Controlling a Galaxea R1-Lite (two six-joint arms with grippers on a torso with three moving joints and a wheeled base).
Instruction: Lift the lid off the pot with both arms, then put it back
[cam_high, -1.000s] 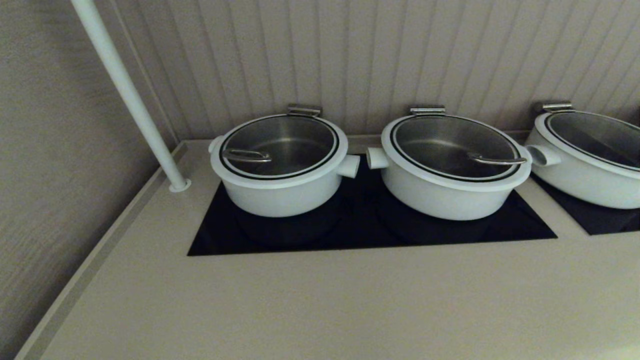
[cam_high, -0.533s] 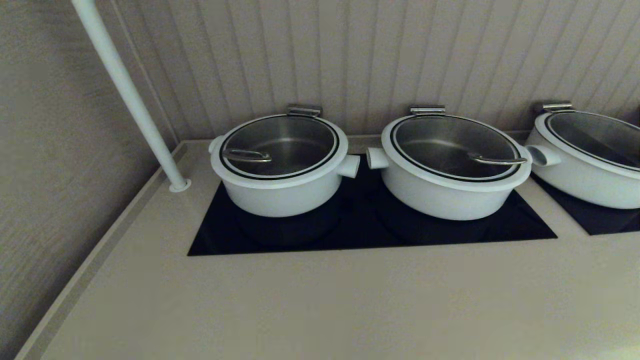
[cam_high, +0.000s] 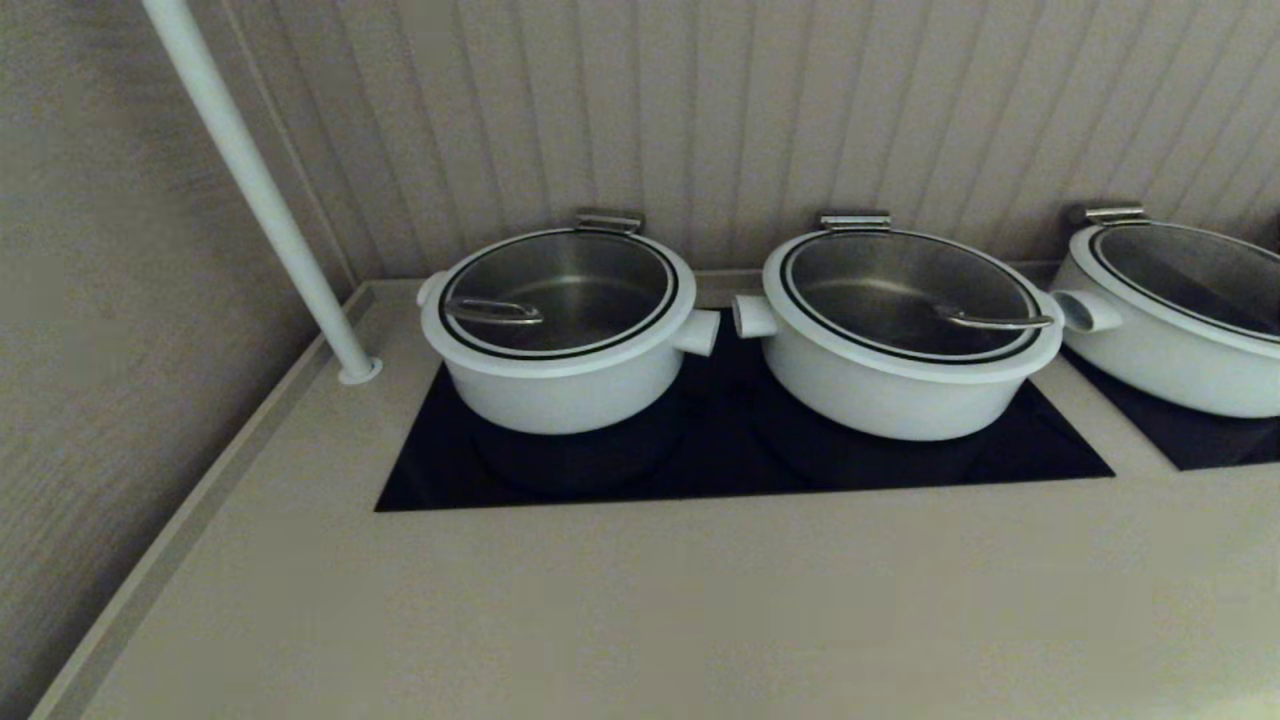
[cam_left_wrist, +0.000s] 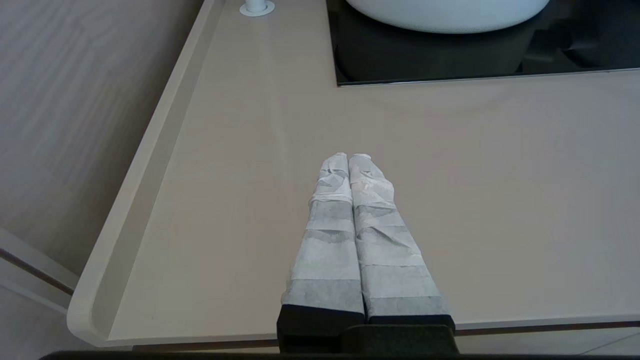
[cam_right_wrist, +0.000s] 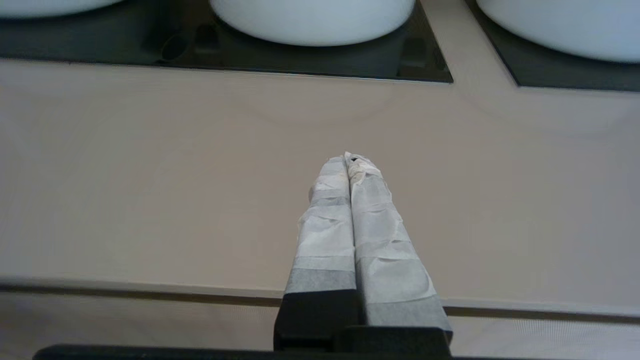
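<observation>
The pot (cam_high: 560, 385) is the wide, shallow white one at the left of the black cooktop, with short stub handles. Its glass lid (cam_high: 558, 290) rests on it, the steel loop handle (cam_high: 493, 312) lying toward the left side. Neither arm shows in the head view. In the left wrist view my left gripper (cam_left_wrist: 348, 156) is shut with nothing in it, hovering over the beige counter near its front edge; the pot's base (cam_left_wrist: 445, 12) lies beyond it. In the right wrist view my right gripper (cam_right_wrist: 346, 159) is shut and empty too, over the counter in front of the cooktop.
Two more white pots (cam_high: 900, 370) (cam_high: 1180, 320) with glass lids stand to the right, each on a black cooktop (cam_high: 740, 460). A white pole (cam_high: 262, 195) rises from the counter's back left corner. A raised lip (cam_left_wrist: 145, 165) edges the counter's left side.
</observation>
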